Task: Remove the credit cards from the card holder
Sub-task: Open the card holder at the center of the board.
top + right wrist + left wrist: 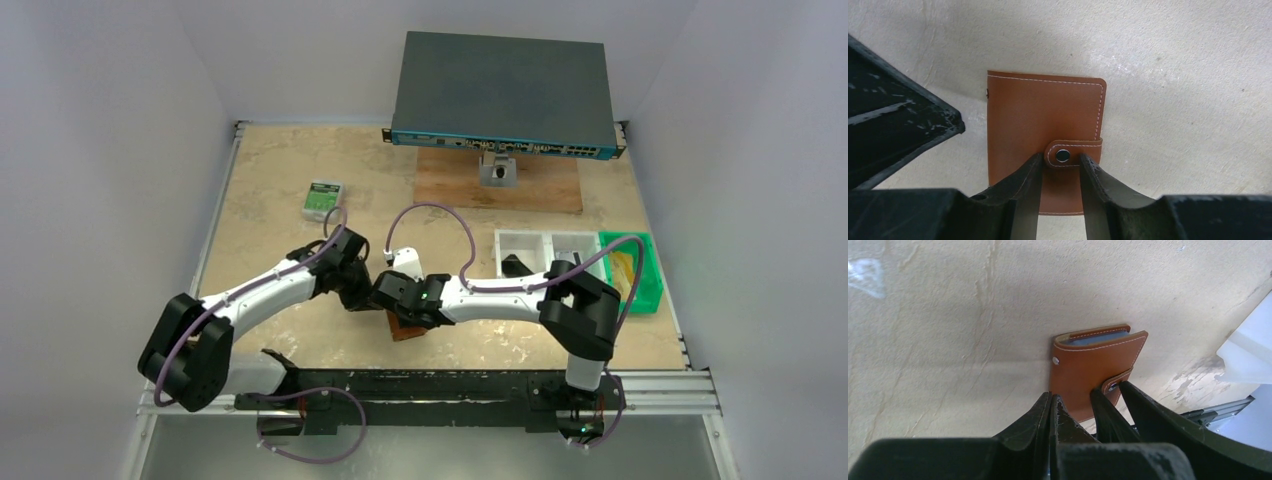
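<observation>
Lying flat and snapped shut on the table [1173,75], the holder [1043,115] sits right under both pincers' tips. The right pincer [1060,159] stands partly open, with a fingertip on either side of the snap tab [1073,149], and nothing shows that it is pinching it. The left pincer [1050,402] is closed with nothing between its fingers. Its tips are at the holder's edge away from the tab's fold, but I cannot tell whether they press on the leather or on the table just beside it. The holder looks light and thin, probably supple leather stiffened by whatever fills the blue-grey pockets [1098,337] showing at the end far from the pincers. Its smooth face is likely slippery, so it should slide or lift rather than unsnap if pulled alone. The best hold is probably the tab's free rounded end beside the stud, peeled upward while the closed pincer pins the cover down. No cards can be seen.
</observation>
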Robot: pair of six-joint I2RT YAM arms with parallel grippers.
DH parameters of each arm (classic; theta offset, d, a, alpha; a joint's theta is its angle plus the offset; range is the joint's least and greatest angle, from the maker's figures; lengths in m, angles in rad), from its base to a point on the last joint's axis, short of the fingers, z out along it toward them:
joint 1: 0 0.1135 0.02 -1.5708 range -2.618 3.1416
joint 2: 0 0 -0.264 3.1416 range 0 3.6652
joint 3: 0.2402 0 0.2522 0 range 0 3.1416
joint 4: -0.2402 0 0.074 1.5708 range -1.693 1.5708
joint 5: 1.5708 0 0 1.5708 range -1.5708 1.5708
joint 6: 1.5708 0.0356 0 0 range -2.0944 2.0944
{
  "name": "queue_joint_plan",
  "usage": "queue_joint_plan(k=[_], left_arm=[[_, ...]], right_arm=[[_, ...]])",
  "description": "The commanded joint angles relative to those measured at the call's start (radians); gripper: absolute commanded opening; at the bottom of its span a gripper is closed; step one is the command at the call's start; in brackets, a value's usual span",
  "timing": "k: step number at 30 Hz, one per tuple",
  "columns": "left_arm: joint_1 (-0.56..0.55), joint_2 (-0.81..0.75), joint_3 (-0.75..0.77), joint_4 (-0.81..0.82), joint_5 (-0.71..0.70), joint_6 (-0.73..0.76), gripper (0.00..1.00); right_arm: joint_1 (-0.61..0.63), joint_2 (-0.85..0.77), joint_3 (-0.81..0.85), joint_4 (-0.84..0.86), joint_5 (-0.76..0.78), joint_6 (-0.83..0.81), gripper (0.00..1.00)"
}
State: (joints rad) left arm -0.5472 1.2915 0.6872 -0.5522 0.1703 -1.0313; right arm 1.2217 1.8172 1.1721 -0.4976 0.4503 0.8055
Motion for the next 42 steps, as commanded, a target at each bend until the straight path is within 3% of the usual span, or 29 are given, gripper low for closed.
queue_joint_plan(k=[1,13,21,27,31,36,42], left_arm=[[0.005,0.048,0.006,0.094,0.060,-0.019,0.00],[-0.013,0.225,0.011,0.243,0.129,-0.095,0.00],[-0.017,0.258,0.061,-0.007,-0.053,-0.124,0.00],[-0.020,0.254,0.057,-0.029,-0.078,-0.128,0.00],[-0.023,0.249,0.060,-0.027,-0.073,-0.120,0.00],[-0.023,0.243,0.060,-0.020,-0.068,-0.118,0.00],[-0.024,0.244,0.067,-0.024,-0.066,-0.112,0.00]], right_arm=[[0.004,0.025,0.006,0.000,0.031,0.037,0.29],[0.002,-0.011,-0.066,0.107,-0.040,0.048,0.00],[-0.007,-0.105,-0.119,0.171,-0.048,0.063,0.00],[-0.034,-0.186,-0.139,0.178,-0.036,0.069,0.00],[-0.034,-0.128,-0.090,0.131,-0.007,0.049,0.17],[-0.028,-0.064,-0.031,0.054,0.040,0.058,0.29],[-0.027,-0.048,-0.013,0.002,0.084,0.071,0.29]])
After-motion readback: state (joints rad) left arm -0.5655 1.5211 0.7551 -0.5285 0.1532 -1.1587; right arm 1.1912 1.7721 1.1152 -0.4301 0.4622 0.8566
